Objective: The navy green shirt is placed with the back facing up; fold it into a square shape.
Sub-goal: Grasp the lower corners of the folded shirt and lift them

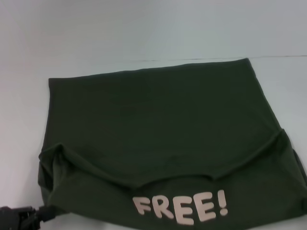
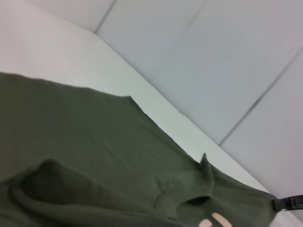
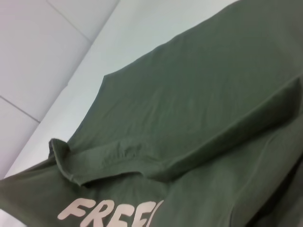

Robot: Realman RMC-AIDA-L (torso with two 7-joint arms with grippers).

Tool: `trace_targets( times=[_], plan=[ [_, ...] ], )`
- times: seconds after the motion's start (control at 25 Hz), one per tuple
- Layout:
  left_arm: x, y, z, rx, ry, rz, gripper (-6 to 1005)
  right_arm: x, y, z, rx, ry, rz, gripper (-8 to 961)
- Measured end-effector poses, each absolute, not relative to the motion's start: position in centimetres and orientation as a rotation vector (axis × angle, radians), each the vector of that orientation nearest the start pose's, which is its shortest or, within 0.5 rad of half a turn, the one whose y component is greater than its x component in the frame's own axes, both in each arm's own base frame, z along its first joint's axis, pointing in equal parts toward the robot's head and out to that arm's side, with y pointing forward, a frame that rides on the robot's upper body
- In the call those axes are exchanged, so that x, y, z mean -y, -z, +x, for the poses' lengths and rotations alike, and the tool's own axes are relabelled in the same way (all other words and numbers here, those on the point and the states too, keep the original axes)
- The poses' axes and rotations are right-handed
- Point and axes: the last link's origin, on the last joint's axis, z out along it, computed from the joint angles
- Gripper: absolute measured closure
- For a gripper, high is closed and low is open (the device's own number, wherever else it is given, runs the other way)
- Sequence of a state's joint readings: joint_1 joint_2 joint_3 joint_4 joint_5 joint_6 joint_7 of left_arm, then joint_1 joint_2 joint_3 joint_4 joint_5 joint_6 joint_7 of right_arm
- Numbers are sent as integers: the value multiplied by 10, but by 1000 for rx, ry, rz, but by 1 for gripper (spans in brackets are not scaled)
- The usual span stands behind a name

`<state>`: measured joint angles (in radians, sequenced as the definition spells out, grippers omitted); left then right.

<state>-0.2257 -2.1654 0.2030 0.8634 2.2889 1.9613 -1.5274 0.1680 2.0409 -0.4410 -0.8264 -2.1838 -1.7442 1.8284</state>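
Navy green shirt (image 1: 158,124) on white worktop (image 1: 144,33), near edge folded up showing "FREE!" lettering (image 1: 180,209), left gripper (image 1: 45,213) pinching near-left corner, right gripper unseen.

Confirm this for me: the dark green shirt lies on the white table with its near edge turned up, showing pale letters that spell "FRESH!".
Not quite. In the head view the pale letters on the turned-up near edge of the dark green shirt spell "FREE!", not "FRESH!". The rest stands: the shirt lies on the white table.
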Motion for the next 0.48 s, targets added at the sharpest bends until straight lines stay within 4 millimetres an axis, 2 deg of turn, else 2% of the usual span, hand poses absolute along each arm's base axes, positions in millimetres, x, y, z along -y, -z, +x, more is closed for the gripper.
trace_targets(
  times=[0.28, 0.48],
  plan=[
    [-180, -31, -338, 1267, 848, -2515, 999, -181, -62, 381, -1586, -654, -2266, 908],
    [-176, -30, -339, 1287, 845, -2517, 1000, -174, -71, 384, -1572, -702, -2219, 908]
  ],
)
